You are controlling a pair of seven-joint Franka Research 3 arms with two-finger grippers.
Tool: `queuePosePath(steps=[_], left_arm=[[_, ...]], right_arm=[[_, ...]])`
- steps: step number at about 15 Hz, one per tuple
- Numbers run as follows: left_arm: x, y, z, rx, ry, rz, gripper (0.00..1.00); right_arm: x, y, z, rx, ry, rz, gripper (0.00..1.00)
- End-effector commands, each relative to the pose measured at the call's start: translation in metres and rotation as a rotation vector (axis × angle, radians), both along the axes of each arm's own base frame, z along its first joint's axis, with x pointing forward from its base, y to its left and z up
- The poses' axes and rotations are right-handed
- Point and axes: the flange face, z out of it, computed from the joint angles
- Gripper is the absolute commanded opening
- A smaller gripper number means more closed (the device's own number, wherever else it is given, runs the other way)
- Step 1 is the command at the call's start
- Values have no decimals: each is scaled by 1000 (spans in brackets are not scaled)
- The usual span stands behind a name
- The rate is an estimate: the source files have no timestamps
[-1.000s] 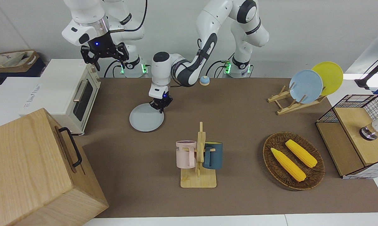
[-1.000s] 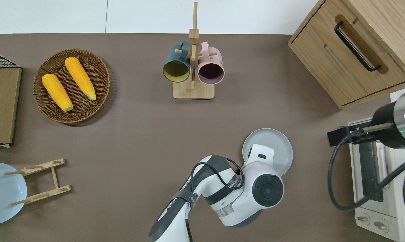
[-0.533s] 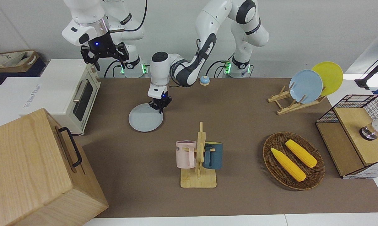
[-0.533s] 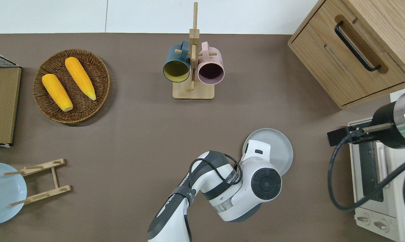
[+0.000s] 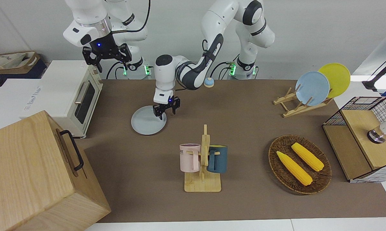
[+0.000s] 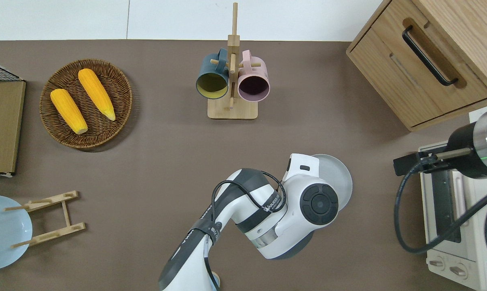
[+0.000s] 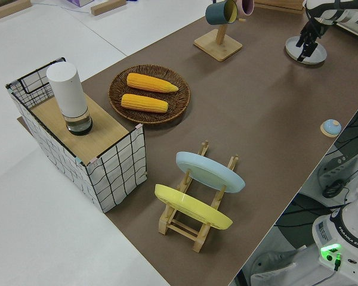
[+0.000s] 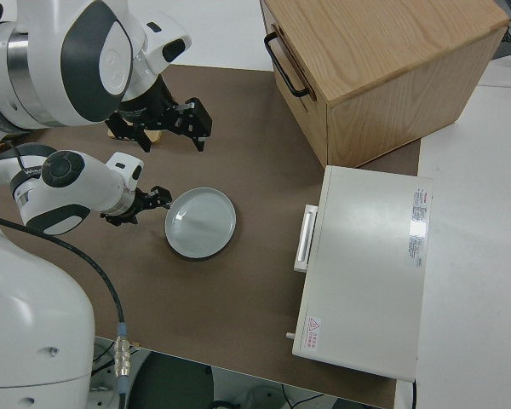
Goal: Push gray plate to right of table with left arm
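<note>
The gray plate (image 5: 145, 123) (image 6: 339, 178) (image 8: 200, 223) (image 7: 314, 56) lies flat on the brown table (image 5: 244, 128), toward the right arm's end and close to the robots. My left gripper (image 5: 165, 111) (image 8: 143, 206) (image 7: 308, 44) is open with nothing between its fingers. It hangs low at the plate's rim, on the side toward the left arm's end. In the overhead view the left arm's wrist (image 6: 304, 169) hides that part of the plate. The right arm is parked, and its gripper (image 5: 106, 59) (image 8: 160, 129) is open and empty.
A white toaster oven (image 5: 74, 93) and a wooden cabinet (image 5: 36, 170) stand at the right arm's end. A mug rack (image 5: 202, 160) stands mid-table, farther from the robots than the plate. A corn basket (image 5: 300, 165), a plate rack (image 5: 295, 106) and a wire crate (image 5: 363, 138) are at the left arm's end.
The left gripper has turned at the wrist and opened, shifting slightly along the plate's rim away from the robots. The plate has barely moved. The right arm is unchanged.
</note>
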Motion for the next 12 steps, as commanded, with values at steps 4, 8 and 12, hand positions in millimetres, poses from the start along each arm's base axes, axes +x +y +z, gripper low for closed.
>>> queuePosePath(steps=[4, 8, 12], left_arm=[[29, 60, 75, 60, 15, -37, 985], [50, 96, 107, 117, 71, -95, 991], [75, 149, 154, 88, 132, -145, 993]], right_arm=[[-2, -2, 4, 9, 5, -6, 983], [-2, -2, 4, 9, 5, -6, 983], [-2, -2, 4, 9, 5, -6, 983]])
